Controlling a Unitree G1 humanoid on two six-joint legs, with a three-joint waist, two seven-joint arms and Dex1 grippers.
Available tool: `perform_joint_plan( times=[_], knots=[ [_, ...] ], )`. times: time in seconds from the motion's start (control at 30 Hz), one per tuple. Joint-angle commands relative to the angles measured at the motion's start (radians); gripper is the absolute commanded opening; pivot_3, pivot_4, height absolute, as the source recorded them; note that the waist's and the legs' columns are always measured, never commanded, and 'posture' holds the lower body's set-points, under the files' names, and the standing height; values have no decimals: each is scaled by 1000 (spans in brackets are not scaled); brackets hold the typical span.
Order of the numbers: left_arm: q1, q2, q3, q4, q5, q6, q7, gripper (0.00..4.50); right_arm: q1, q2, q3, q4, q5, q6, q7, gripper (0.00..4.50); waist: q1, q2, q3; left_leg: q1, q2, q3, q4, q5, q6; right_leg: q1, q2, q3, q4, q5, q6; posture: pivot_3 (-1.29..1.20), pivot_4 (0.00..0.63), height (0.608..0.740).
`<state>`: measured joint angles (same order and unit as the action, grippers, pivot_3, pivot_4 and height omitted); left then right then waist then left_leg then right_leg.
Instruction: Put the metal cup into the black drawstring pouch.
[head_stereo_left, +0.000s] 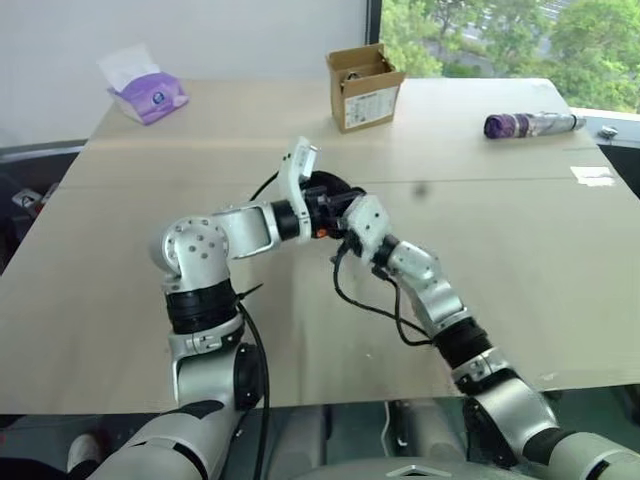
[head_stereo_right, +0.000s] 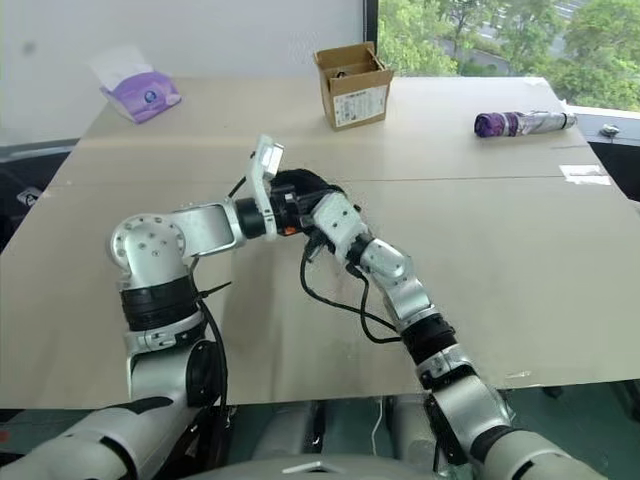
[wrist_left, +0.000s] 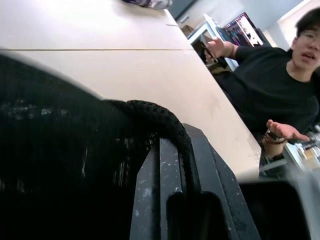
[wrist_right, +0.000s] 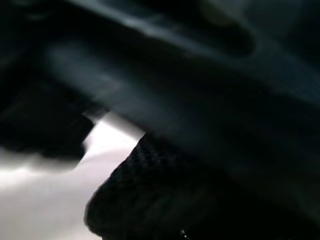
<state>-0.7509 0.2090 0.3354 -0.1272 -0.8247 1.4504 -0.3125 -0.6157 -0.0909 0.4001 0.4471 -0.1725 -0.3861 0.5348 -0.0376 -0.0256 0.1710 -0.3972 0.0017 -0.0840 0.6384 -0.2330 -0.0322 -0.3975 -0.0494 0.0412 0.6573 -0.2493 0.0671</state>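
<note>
left eye view: both arms meet above the middle of the tan counter (head_stereo_left: 520, 260). the left end effector (head_stereo_left: 322, 200) and the right end effector (head_stereo_left: 345, 222) converge on the black drawstring pouch (head_stereo_left: 328, 186), a dark bundle held off the counter surface between them. both end effectors are clenched; which part of the pouch each one pinches cannot be told from here. the metal cup cannot be made out. at the far edge stand an open cardboard box (head_stereo_left: 364, 86), a purple tissue pack (head_stereo_left: 148, 92) toward the left corner, and a purple patterned bottle (head_stereo_left: 530, 124) lying on its side toward the right; all three lie well apart from the pouch.

right eye view: same arrangement; the pouch (head_stereo_right: 300, 186) shows as a black mass just beyond the two wrists, with a black cable (head_stereo_right: 335, 300) looping below the right forearm.

left wrist view: the left end effector's fingers (wrist_left: 172, 190) are shut on the pouch's woven hem (wrist_left: 160, 117), which curves over them; black fabric lies to one side. beyond the counter edge a person (wrist_left: 272, 85) in a black top sits with both hands raised.

right wrist view: dark and blurred; netted black fabric (wrist_right: 165, 190) of the pouch lies close to the lens, with a pale patch of counter (wrist_right: 55, 195) beside it.
</note>
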Motion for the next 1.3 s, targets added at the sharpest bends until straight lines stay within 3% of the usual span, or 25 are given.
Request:
perform_joint_plan(
  times=[0.03, 0.13, 0.3, 0.4, 0.53, 0.7, 0.83, 0.9, 1.1, 1.17, 1.3],
  knots=[
    [-26, -27, 6, 1, -6, -19, 26, 0, -36, -7, 61, 26, -109, -111, -33, 87, -3, 0, 0, 0, 0, 0, 0, 0, 0, 0, 0, 0, 0, 0, 0, 0, 150, 740],
    [-22, -26, -8, -22, -28, 7, 17, 0, -16, 97, -67, 47, 69, 75, -56, 87, -6, -1, 0, 0, 2, -1, 0, 0, 0, 0, 1, 0, 1, 0, 0, 0, 150, 740],
    [8, -8, -29, -39, -32, 24, 3, 0, -42, 33, 36, 81, -75, -15, -1, 87, -5, -1, 0, 0, 2, 0, -1, 0, -1, -1, 1, 0, 1, 0, 0, 0, 150, 740],
    [5, 10, -37, -20, -11, -4, 1, 0, -30, 24, 42, 66, -68, 26, 31, 87, -5, -1, 0, 0, 1, -1, 0, 0, -1, 0, 1, 0, 1, 0, 0, 0, 150, 740],
    [24, 61, -52, 17, 33, -64, -14, 0, -5, 16, 1, -10, -29, 99, 40, 1335, -5, -1, 0, 0, 2, -1, 0, 0, -1, 0, 1, 0, 1, 0, 0, 0, 150, 740],
    [52, 127, -84, 53, 71, -134, -65, 0, 48, -22, -31, -181, -59, 220, -6, 3617, -4, -1, 0, 0, 2, -1, -1, 0, -1, -1, 1, 0, 1, 0, -1, 0, 150, 740],
    [47, 176, -117, 84, 93, -197, -117, 0, 141, -74, -61, -464, -131, 469, -16, 3617, 0, -1, 0, -1, 1, -2, -1, 0, 0, -1, 1, -1, 1, 0, -1, 0, 150, 740],
    [42, 200, -145, 87, 98, -219, -148, 0, 169, -103, -72, -583, -94, 568, 41, 3617, -1, 0, 0, -1, 1, -1, -1, 0, 0, -1, 1, -1, 1, 0, 0, 0, 150, 740],
    [34, 251, -219, 88, 144, -296, -208, 0, 203, -109, -116, -701, -6, 752, 64, 3617, -3, 0, 0, 1, 2, -1, -1, 0, 0, 0, 2, -1, 2, 0, -1, 0, 150, 740],
    [31, 258, -233, 75, 152, -313, -224, 0, 201, -107, -114, -689, -9, 767, 47, 4459, -3, 0, 0, 1, 2, -1, -1, -1, 3, 0, 1, -1, 2, 0, -1, 0, 150, 740],
    [25, 282, -234, 55, 150, -327, -246, 0, 215, -83, -136, -683, 7, 815, -8, 4459, -4, 0, 0, 0, 2, -1, -1, -1, 2, -1, 1, -1, 2, 0, -1, 0, 150, 740]
  ],
)
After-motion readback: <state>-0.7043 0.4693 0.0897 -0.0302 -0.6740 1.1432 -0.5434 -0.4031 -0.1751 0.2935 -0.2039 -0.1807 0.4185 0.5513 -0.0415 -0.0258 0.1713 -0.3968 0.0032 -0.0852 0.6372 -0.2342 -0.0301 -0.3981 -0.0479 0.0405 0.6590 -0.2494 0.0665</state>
